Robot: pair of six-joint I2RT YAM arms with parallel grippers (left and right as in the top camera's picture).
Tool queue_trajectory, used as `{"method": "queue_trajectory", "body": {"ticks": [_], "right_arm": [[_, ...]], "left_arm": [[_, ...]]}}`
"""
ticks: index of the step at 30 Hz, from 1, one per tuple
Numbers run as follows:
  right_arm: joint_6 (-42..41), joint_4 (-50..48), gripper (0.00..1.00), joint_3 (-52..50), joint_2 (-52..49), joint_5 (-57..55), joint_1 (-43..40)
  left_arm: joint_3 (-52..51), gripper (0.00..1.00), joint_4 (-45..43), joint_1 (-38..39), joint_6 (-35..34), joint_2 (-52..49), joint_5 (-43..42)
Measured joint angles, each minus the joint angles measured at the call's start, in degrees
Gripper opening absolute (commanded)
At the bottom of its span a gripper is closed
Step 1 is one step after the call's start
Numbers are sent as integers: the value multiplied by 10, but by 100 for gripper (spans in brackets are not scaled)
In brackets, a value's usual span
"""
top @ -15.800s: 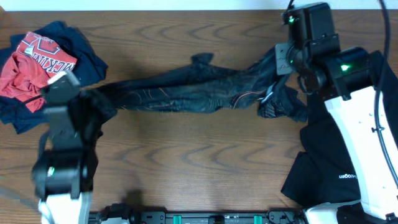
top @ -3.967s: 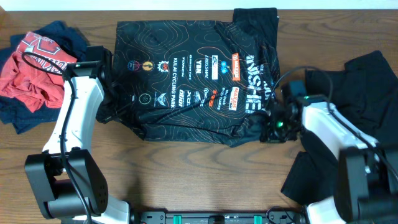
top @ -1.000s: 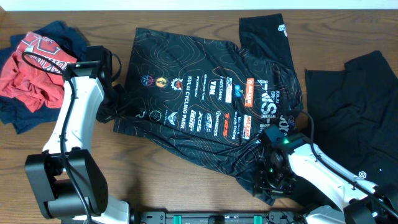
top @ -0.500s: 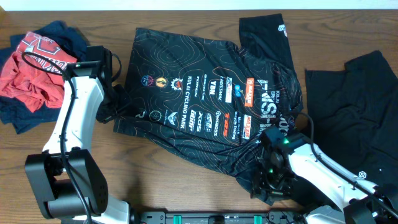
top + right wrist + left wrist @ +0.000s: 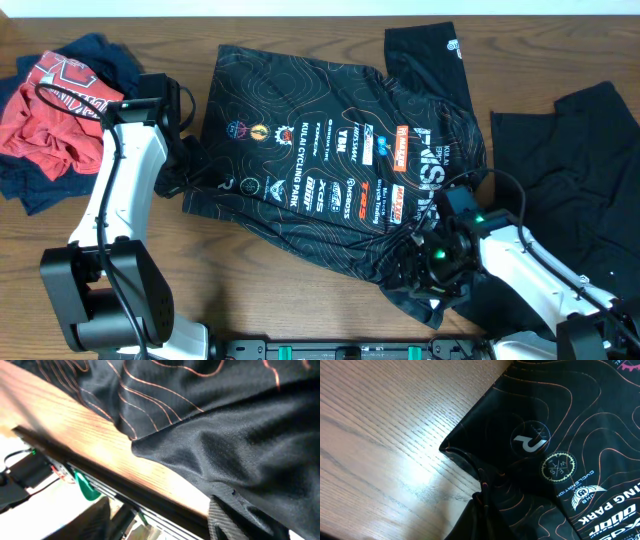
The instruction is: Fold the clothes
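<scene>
The black cycling jersey (image 5: 340,160) with contour-line print and colourful logos lies spread across the middle of the table, logos up. Its left edge is bunched into a fold (image 5: 479,501) that runs down into my left gripper (image 5: 186,155), which is shut on it; cloth hides the fingers. My right gripper (image 5: 420,272) sits at the jersey's lower right corner near the table's front edge. In the right wrist view its jaws (image 5: 170,517) stand apart, and black cloth (image 5: 235,455) lies behind one ribbed finger pad (image 5: 221,519).
A heap of red and navy clothes (image 5: 60,110) lies at the far left. A plain black garment (image 5: 570,150) is spread at the right, with more black cloth (image 5: 475,312) under my right arm. The table's front rail (image 5: 75,467) runs just below the right gripper.
My right gripper has moved down and toward the front edge, with its jaws widening. The jersey's lower right corner stays on the table. The left arm has moved down.
</scene>
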State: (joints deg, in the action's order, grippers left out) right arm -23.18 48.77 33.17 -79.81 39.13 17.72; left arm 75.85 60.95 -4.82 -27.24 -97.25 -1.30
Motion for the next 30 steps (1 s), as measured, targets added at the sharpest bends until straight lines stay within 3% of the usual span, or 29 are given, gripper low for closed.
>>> {"method": "queue_trajectory", "body": {"ticks": [4,10,11,12,18,30], "right_arm": [[11,1,67,0,0,-3,-43],[38,20,52,0,0,-21,-101],[44,27,46,1,0,-29,-104],[46,38,33,2,0,-42,-105],[61,75,1,47,0,-113,-105],[60,118,1,131,0,-240,-77]], "left_arm": [[0,6,0,0,0,0,0],[0,6,1,0,0,0,0],[0,6,1,0,0,0,0],[0,6,1,0,0,0,0],[0,6,1,0,0,0,0],[0,6,0,0,0,0,0]]}}
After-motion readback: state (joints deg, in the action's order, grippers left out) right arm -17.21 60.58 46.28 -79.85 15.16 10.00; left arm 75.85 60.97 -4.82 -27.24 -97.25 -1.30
